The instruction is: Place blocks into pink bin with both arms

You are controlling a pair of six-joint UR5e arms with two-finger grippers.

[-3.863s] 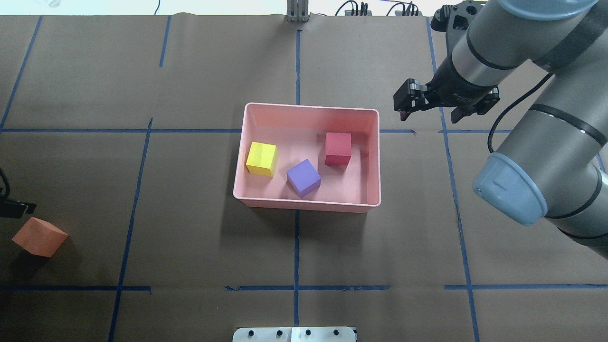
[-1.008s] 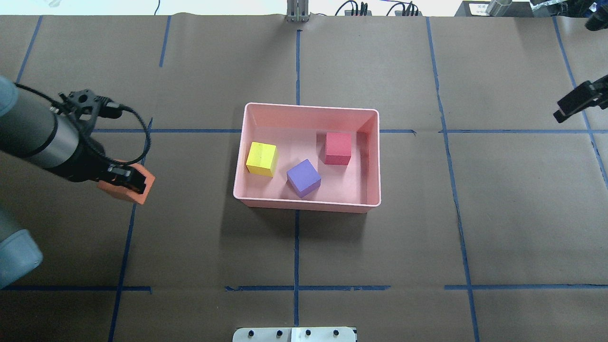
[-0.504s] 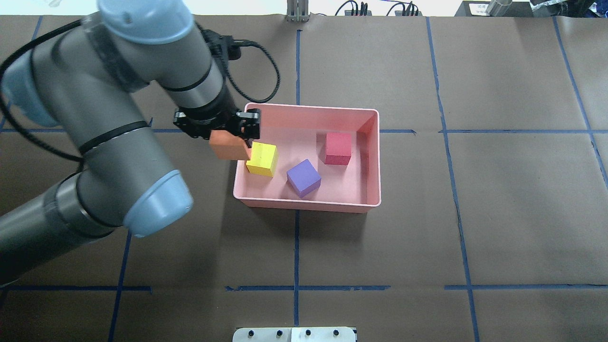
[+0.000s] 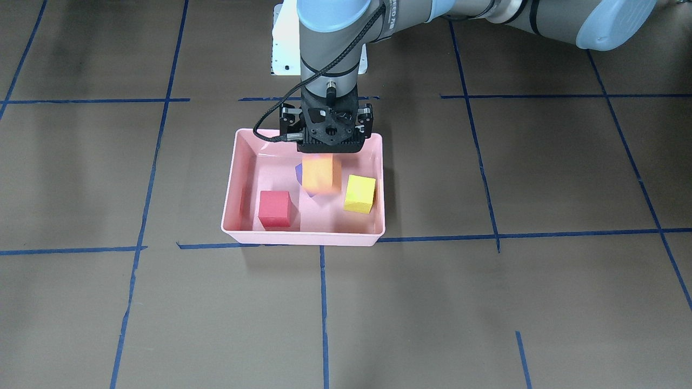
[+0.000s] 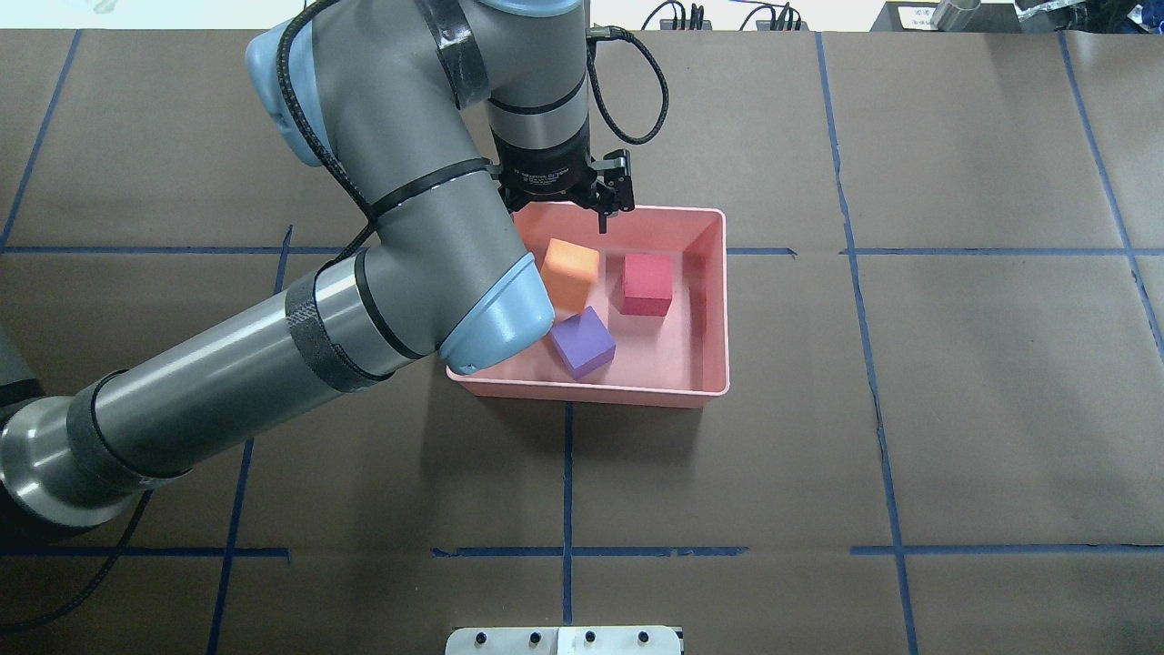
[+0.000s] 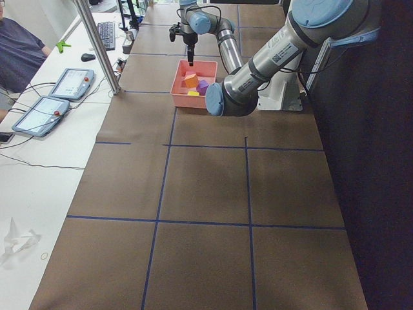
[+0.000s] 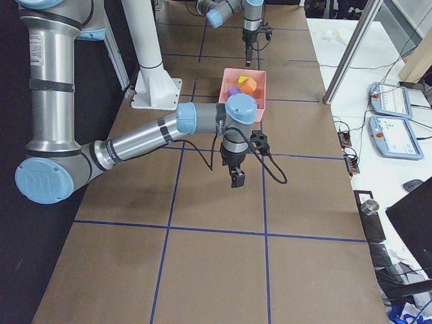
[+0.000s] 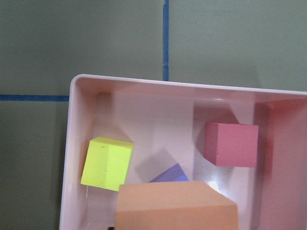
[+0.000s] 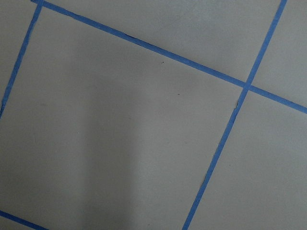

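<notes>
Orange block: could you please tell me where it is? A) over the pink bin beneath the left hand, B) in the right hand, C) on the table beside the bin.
A: the orange block shows below the left hand, within the rim of the pink bin.

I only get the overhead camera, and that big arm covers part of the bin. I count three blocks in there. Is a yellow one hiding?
Observer: Yes. The front-facing view shows the yellow block on the floor of the bin, near the wall on the robot's left.
Kid: Where's the other arm? I can't see it at all.
Observer: The right-side view shows the right gripper hanging over the table, apart from the bin. I cannot tell how its jaws stand.
Kid: Is anybody there watching?
Observer: The left-side view shows a person in a dark top at the white side table.
</notes>
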